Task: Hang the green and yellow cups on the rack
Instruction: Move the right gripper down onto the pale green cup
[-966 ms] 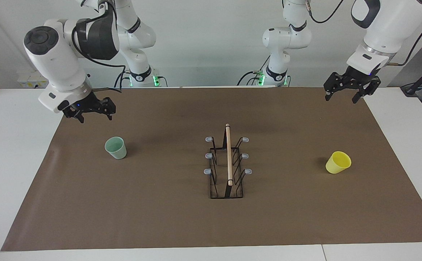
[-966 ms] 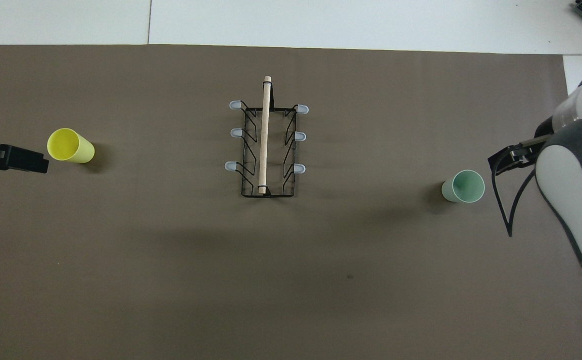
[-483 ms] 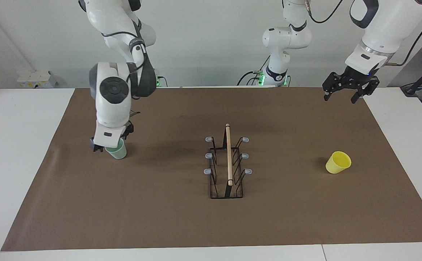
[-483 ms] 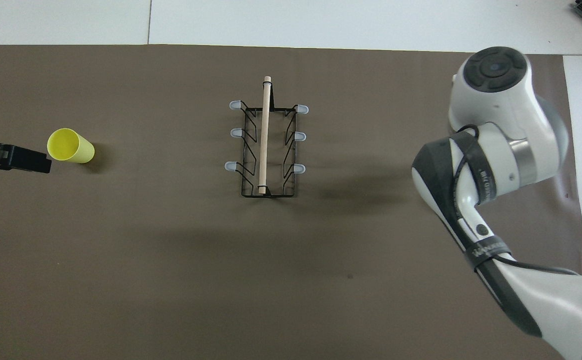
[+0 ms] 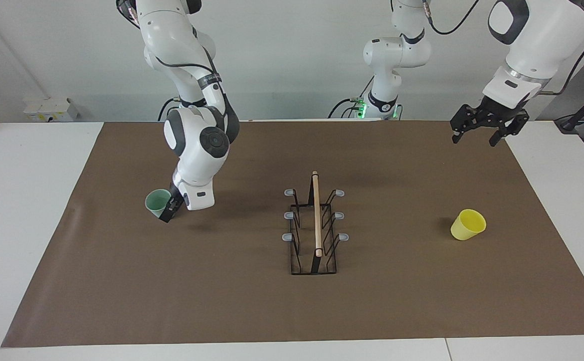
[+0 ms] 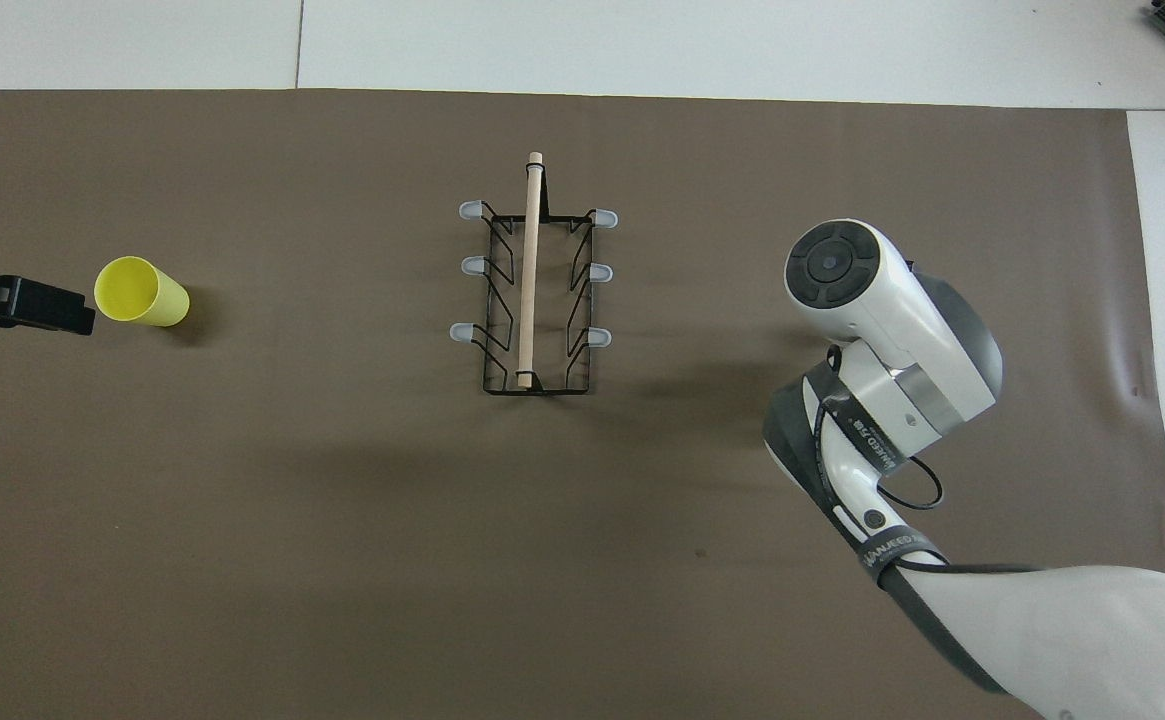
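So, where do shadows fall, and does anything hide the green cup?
Facing view: the yellow cup and the rack cast soft shadows on the brown mat. Overhead view: the right arm hides the green cup.

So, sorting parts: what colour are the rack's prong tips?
Grey, on the rack; clearest in the overhead view.

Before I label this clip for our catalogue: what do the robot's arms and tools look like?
Both arms are glossy white with dark grey joint sections, round dark caps and black cables. The left tool and the right tool are black, angular, two-fingered.
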